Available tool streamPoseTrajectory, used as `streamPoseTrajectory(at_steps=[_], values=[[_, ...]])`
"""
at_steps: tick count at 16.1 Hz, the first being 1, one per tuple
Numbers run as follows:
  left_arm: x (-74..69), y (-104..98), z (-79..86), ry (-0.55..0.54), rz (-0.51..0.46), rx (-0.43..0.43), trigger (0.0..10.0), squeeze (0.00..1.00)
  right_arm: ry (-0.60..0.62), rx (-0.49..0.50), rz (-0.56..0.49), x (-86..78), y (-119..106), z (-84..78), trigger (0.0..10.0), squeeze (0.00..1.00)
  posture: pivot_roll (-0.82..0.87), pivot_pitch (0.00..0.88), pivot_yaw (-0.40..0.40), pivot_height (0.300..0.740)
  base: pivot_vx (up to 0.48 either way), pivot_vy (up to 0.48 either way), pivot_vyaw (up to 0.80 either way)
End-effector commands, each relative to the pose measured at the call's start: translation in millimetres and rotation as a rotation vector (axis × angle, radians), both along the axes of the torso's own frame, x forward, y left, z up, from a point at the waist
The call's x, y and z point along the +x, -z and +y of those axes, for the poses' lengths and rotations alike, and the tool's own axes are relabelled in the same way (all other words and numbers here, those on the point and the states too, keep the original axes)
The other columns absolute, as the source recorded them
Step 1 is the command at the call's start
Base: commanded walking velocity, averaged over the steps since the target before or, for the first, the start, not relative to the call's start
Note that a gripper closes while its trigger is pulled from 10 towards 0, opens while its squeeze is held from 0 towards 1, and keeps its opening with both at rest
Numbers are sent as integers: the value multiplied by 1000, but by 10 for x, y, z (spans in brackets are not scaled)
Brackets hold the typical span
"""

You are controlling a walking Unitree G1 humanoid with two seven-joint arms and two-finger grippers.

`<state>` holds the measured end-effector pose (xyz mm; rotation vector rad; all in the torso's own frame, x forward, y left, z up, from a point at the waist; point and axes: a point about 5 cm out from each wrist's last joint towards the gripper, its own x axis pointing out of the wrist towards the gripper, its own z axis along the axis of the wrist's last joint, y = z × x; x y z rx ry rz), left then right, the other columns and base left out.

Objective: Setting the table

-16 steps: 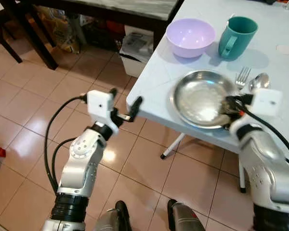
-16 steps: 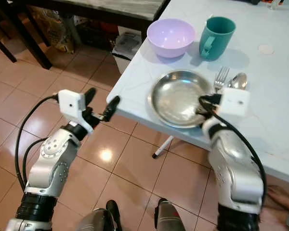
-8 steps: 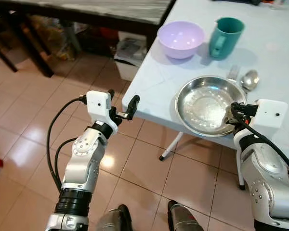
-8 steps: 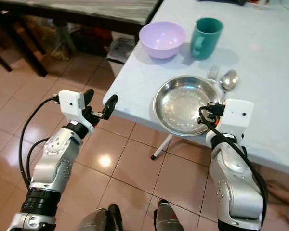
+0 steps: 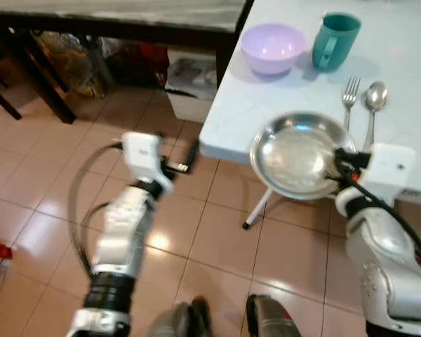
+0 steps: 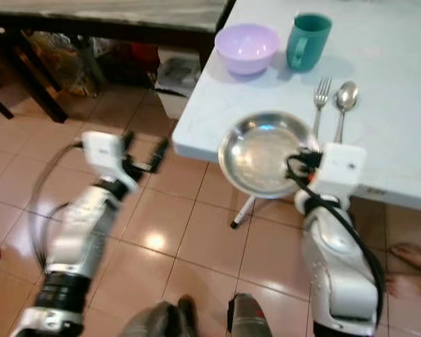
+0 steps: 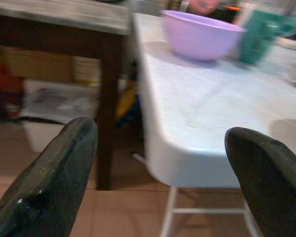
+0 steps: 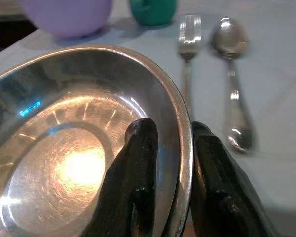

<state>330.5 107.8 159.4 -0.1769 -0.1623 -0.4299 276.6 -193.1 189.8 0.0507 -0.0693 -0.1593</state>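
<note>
- The right hand (image 8: 167, 163) is pinching the rim of the steel plate (image 5: 295, 151), one finger inside the rim and one outside, closed on it.
- The plate is hanging half past the near edge of the white bench (image 5: 400, 56), so my judgement is that it is being carried off this table; a one-sided rim grip could let it tip.
- Just beyond the hand, the fork (image 5: 349, 98) and spoon (image 5: 374, 98) are lying side by side; the plate is being taken away from them.
- Further out, the lilac bowl (image 5: 274, 48) and teal mug (image 5: 334, 41) are standing near the left edge.
- The left hand (image 7: 158, 163) is hovering off the bench corner, fingers wide apart, holding nothing.
- No brand, label or writing is readable anywhere.
</note>
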Motion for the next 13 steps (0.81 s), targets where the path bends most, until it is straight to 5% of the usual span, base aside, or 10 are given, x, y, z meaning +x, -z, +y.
streamPoseTrajectory(at_steps=[1, 4, 9, 13], values=[[4, 12, 79, -27, 1, 13, 10000, 0, 3, -1, -28, -33, -48, 15, 10000, 0, -346, 213, 91, 740, 0, 394, 0], [3, 16, 46, -23, 1, 13, 10000, 0, 7, -5, -41, -26, -63, 18, 10000, 0, -345, 213, 92, 740, 0, 394, 0], [-53, 15, -22, -3, -15, -6, 10000, 0, 10, -10, -52, -33, -66, 12, 10000, 0, -343, 215, 93, 740, 0, 0, 0], [-74, 19, -52, 16, -19, -14, 10000, 0, 10, -18, -59, -37, -73, 13, 10000, 0, -345, 218, 91, 740, 354, 0, 0]])
